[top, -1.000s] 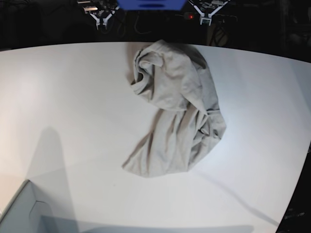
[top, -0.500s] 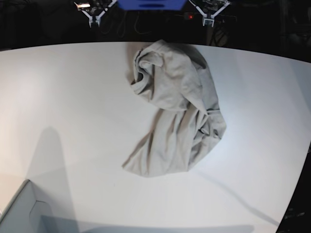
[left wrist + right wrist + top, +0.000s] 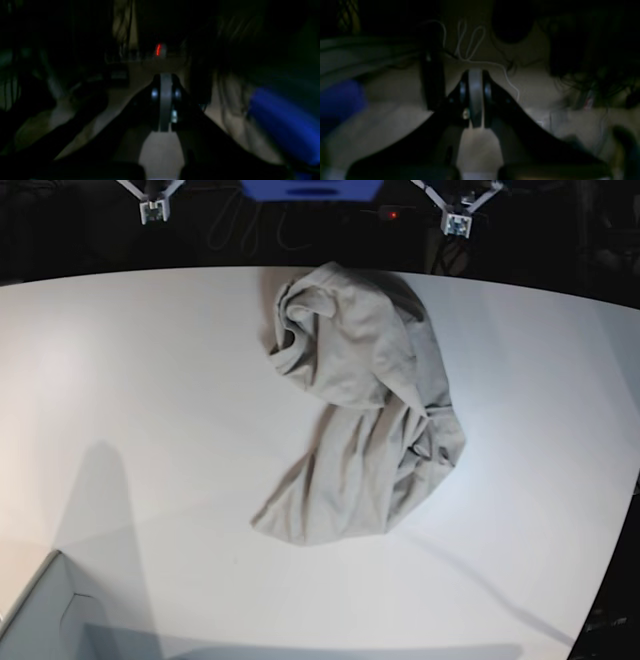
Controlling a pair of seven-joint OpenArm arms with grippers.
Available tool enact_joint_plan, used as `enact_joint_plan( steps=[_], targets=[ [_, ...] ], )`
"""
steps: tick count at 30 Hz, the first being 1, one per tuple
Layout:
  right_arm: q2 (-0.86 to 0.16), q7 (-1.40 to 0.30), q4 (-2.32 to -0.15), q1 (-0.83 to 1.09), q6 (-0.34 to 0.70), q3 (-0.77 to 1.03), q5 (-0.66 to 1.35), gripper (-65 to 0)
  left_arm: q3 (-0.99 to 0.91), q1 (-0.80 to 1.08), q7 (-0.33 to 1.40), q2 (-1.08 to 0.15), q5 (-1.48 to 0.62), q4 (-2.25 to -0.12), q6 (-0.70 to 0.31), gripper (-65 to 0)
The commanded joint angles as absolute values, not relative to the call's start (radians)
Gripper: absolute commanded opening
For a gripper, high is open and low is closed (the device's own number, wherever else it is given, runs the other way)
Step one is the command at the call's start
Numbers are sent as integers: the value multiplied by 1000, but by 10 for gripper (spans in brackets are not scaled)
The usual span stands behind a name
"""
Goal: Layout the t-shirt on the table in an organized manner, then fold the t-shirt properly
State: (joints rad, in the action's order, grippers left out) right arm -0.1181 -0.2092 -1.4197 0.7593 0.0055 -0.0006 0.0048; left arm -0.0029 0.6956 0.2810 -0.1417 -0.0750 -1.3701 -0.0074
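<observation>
The light grey-beige t-shirt (image 3: 365,420) lies crumpled in a heap on the white table (image 3: 150,380), right of centre and reaching the far edge. Both grippers hover beyond the table's far edge, well apart from the cloth. My left gripper (image 3: 457,223) is at the top right of the base view, my right gripper (image 3: 152,211) at the top left. In the left wrist view the left gripper (image 3: 165,80) has its jaws pressed together with nothing in them. The right gripper (image 3: 475,75) looks the same in the right wrist view. Neither wrist view shows the t-shirt.
A pale grey box corner (image 3: 40,620) sits at the near left of the table. A blue object (image 3: 310,188) and a red light (image 3: 393,214) are in the dark area behind the table. White cables (image 3: 470,42) lie on the floor there.
Both grippers have drifted outward along the far edge, the right one toward the left of the base view, the left one slightly to the right. The t-shirt has not moved.
</observation>
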Motion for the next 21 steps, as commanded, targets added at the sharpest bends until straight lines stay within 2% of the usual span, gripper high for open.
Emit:
enact_joint_plan(
  steps=[1, 8, 12, 14, 18, 19, 21],
  targets=[
    [-133, -231, -1509, 816, 4, 4, 4, -650, -2, 750, 328, -163, -114, -1457, -4, -650],
    [-130, -360, -1914, 888, 5, 99, 5, -650, -28, 831, 354, -246, -240, -1776, -2, -650],
    [-130, -363, -2011, 877, 5, 117, 5, -650, -139, 829, 361, -213, -277, -1857, -5, -644],
    [-128, -367, -2015, 834, 5, 117, 5, -650, -186, 809, 360, -196, -295, -1880, -5, -601],
    [-120, -460, -2015, 756, 7, 108, 5, -650, -217, 727, 361, -188, -312, -1894, -5, -419],
    [-108, -478, -2015, 737, 7, 105, 5, -650, -217, 704, 361, -188, -312, -1894, -5, -391],
    [-94, -509, -2017, 702, 8, 105, 5, -650, -217, 662, 361, -188, -312, -1891, -5, -386]
  ],
)
